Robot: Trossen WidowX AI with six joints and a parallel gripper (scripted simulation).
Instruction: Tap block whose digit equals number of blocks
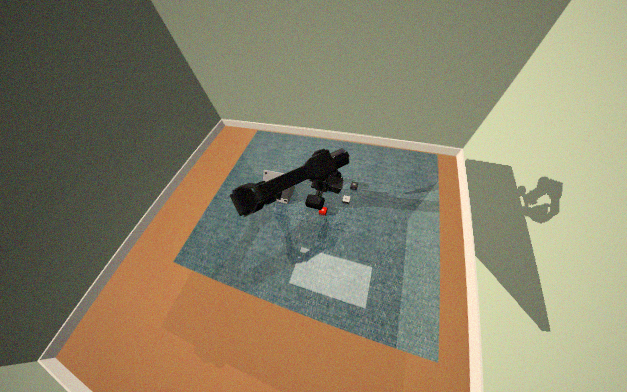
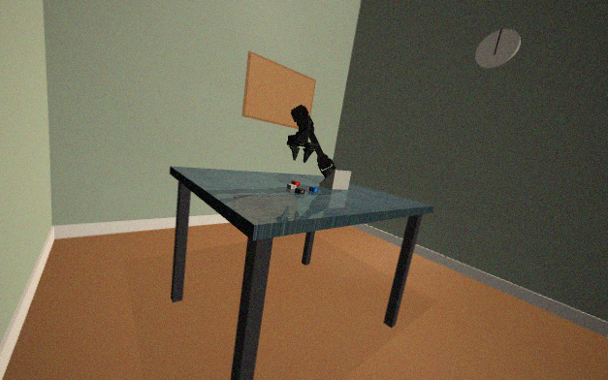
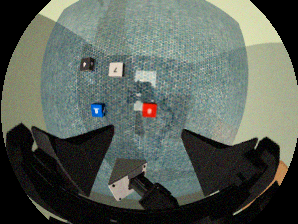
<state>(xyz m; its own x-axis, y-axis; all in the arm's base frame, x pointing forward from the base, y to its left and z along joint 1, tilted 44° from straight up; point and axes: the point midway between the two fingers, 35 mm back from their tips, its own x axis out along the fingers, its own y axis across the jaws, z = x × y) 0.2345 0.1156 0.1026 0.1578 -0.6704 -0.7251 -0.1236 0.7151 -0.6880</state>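
Observation:
A red block (image 1: pixel 323 211) (image 2: pixel 296 183) (image 3: pixel 149 110), a white block (image 1: pixel 346 199) (image 2: pixel 292 186) (image 3: pixel 116 69), a black block (image 1: pixel 354 185) (image 2: pixel 301 191) (image 3: pixel 87 64) and a blue block (image 2: pixel 313 189) (image 3: pixel 98 110) stand apart on the table (image 1: pixel 245 240) (image 2: pixel 364 199). The white block's mark looks like a 7 in the wrist view; the other digits are too blurred to read. The arm hides the blue block in the top view. My gripper (image 2: pixel 300 160) (image 3: pixel 148 130) is open and empty, pointing down high above the blocks. In the wrist view the red block lies just beyond the gap between the fingertips.
A pale box (image 1: pixel 272 174) (image 2: pixel 341 179) (image 3: pixel 120 191) stands at the arm's base, on the blue block's side. A bright patch (image 1: pixel 332 280) shows on the table top. The table's edges lie well away from the blocks.

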